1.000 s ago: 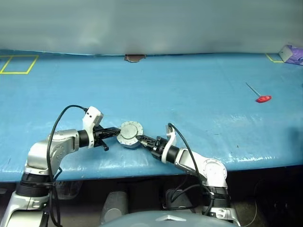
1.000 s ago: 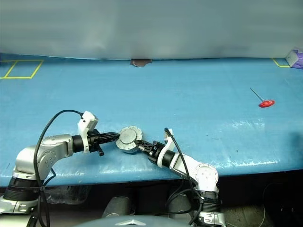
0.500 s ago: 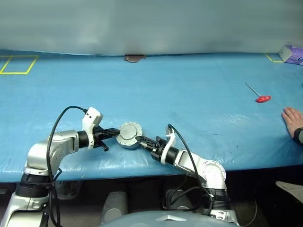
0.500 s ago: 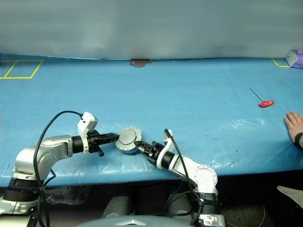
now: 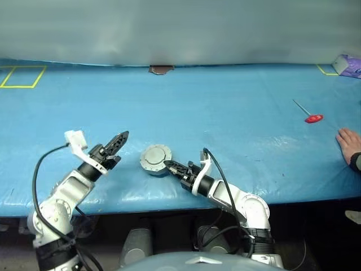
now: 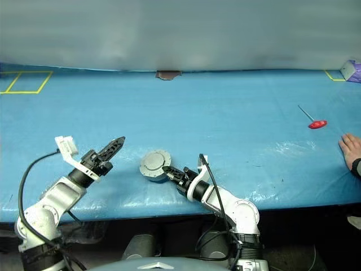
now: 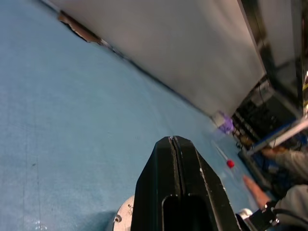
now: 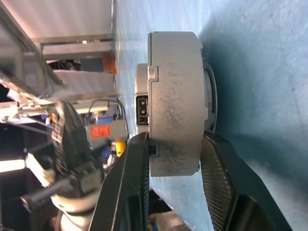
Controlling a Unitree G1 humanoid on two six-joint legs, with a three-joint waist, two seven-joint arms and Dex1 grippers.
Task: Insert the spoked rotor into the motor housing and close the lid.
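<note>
so the left gripper (image 5: 120, 138) just backed off the motor housing (image 5: 155, 158). a sec ago its tips were right up against the left edge of the disc, now it's lifted up and out to the left, well apart, fingers pressed together w/ nothing in them. Right gripper (image 5: 169, 166) hasn't budged, partly open and clamped across the near-right edge of the housing, which sits on the blue table (image 5: 225, 113) near the front edge, roughly center.

The lid (image 6: 154, 161) looks seated flat on top, so imo the closing step is basically done and the left arm pulling away reads like a release. can't see the rotor, presumably inside.

Also a person's hand (image 5: 348, 141) has come to rest on the table at the far right.

View diffs: the right wrist view shows the housing side-on, pinched between both fingers, w/ a small connector port in its wall. Head views only give the top. Left wrist view confirms the shut fingers, disc edge peeking beside them.
</note>
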